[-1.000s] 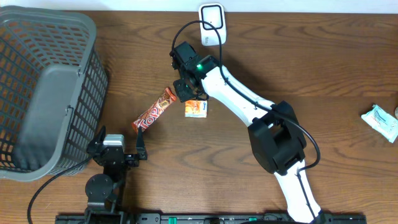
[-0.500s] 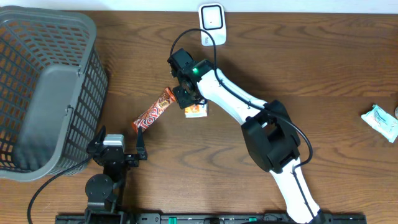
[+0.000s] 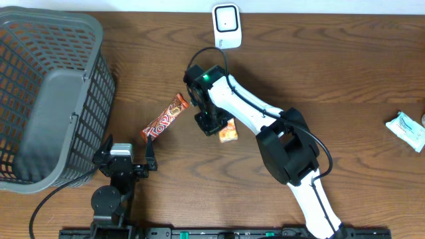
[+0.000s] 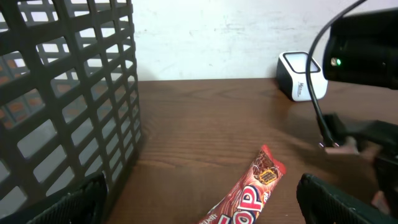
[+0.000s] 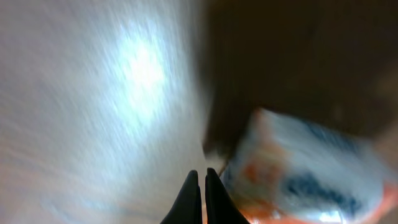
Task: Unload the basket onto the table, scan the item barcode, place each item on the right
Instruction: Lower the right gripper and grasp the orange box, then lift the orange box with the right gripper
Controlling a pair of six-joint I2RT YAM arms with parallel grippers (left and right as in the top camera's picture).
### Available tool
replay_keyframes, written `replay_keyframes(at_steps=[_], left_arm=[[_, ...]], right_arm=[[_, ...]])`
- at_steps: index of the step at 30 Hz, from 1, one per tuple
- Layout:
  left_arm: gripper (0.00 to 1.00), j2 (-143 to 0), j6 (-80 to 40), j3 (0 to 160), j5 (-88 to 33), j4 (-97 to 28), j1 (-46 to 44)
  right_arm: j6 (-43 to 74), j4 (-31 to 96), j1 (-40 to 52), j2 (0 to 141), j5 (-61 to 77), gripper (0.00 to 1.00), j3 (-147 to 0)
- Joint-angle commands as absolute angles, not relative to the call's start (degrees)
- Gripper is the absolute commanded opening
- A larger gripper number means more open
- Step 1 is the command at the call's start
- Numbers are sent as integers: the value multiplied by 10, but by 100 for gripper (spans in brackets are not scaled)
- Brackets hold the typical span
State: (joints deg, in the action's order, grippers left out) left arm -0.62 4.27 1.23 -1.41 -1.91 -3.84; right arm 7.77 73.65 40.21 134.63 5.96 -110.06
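A small orange and white packet lies at the tip of my right gripper near the table's middle. In the right wrist view the fingers are pressed together and the blurred packet spreads out to their right, its edge at the tips. The white barcode scanner stands at the table's back edge, well behind that gripper. My left gripper rests open near the front left. A red candy bar lies off past its right finger, a little ahead.
A large grey mesh basket fills the left side, close to the left gripper. The red candy bar lies diagonally just left of the right arm. A pale blue and white packet lies at the far right edge.
The right gripper has swung toward the front and a little right, away from the scanner, and the orange and white packet went with it and turned. The left arm stayed still.
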Motion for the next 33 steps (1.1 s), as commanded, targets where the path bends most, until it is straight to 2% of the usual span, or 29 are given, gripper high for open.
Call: replay_keyframes(at_steps=[1, 6, 12, 20, 21, 23, 25, 26, 27, 33], left_arm=[[98, -2, 37, 2, -9, -41, -36], [98, -2, 38, 2, -9, -41, -36], [98, -2, 38, 2, -9, -41, -36], [98, -2, 38, 2, -9, -41, -36], [98, -2, 38, 2, -9, -41, -36], [98, -2, 38, 2, -9, -41, -36], [98, -2, 38, 2, -9, -41, -36], [98, -2, 38, 2, -9, -41, -36], [98, -2, 38, 2, -9, -41, -36], [97, -2, 37, 2, -9, -41, -36]], right_arm=[[56, 777, 401, 1354, 46, 1, -1100], [58, 802, 401, 1353, 16, 1, -1100], [159, 866, 401, 1353, -187, 1, -1101], [160, 868, 402, 1316, -158, 1, -1103], [170, 867, 402, 1307, -152, 10, -1104], [192, 865, 401, 1288, -136, 35, -1105], [224, 860, 399, 1271, -127, 77, -1105], [242, 856, 397, 1261, -124, 92, -1105], [249, 851, 396, 1254, -120, 99, -1105], [331, 831, 375, 1223, -88, 99, -1105]])
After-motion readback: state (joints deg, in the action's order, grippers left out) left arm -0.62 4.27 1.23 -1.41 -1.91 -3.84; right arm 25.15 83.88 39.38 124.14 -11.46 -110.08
